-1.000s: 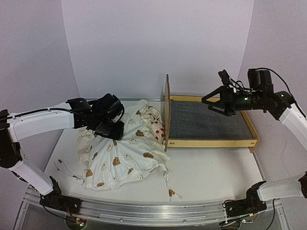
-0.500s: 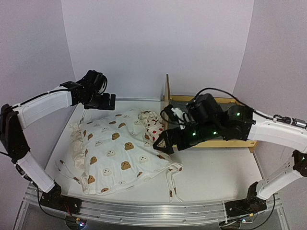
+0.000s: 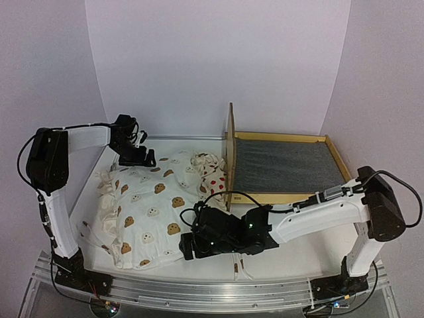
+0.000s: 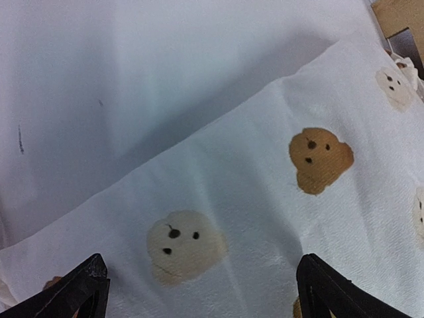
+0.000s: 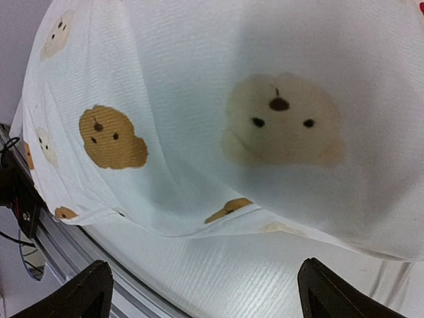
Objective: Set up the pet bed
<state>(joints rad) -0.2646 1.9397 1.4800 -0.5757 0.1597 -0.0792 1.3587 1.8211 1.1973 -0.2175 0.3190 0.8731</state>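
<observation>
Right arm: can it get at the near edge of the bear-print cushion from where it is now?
Probably yes. The right gripper is open and low beside the near edge of the bear-print cushion, and nothing shows between them.

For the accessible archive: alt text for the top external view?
A cream bear-print cushion lies spread beside an empty light plywood pet bed. Open left fingers are at the cushion's far edge, open right fingers at its near edge.

Bright diffuse light, soft shadows, top view sharp w/ curved edges, rt wrist close-up blurry
</observation>
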